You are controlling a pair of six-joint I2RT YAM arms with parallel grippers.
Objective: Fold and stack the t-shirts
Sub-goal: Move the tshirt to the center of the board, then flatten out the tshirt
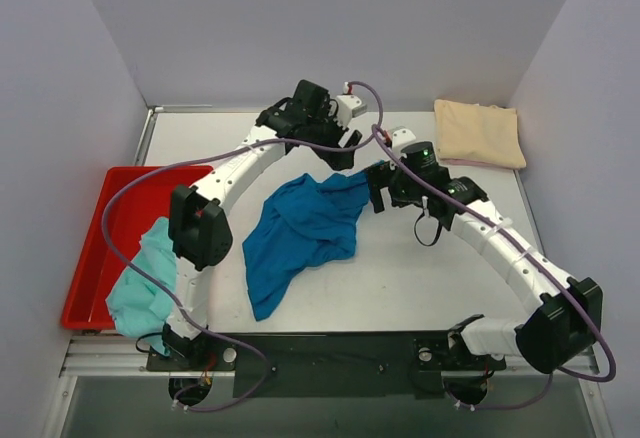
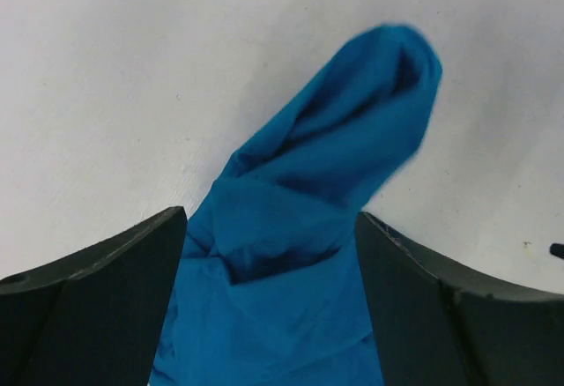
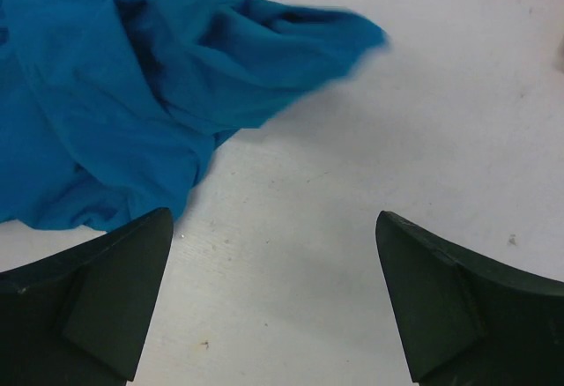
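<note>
The deep blue t-shirt [image 1: 300, 230] lies crumpled in the middle of the table. My left gripper [image 1: 341, 155] hangs over its far right corner, jaws open. In the left wrist view [image 2: 270, 218] a bunched fold of the blue shirt [image 2: 326, 166] runs between the spread fingers. My right gripper [image 1: 378, 188] is open and empty just right of that same corner. Its wrist view [image 3: 274, 218] shows bare table between the fingers and the blue shirt [image 3: 115, 113] to the upper left. The cream-beige t-shirt [image 1: 478, 133] lies folded at the back right. The teal t-shirt [image 1: 143, 283] drapes over the tray's near corner.
A red plastic tray [image 1: 112, 220] sits at the left edge of the table. The left arm [image 1: 200, 226] arches across the table's left half, with its cable looping around it. Grey walls close in the table on three sides.
</note>
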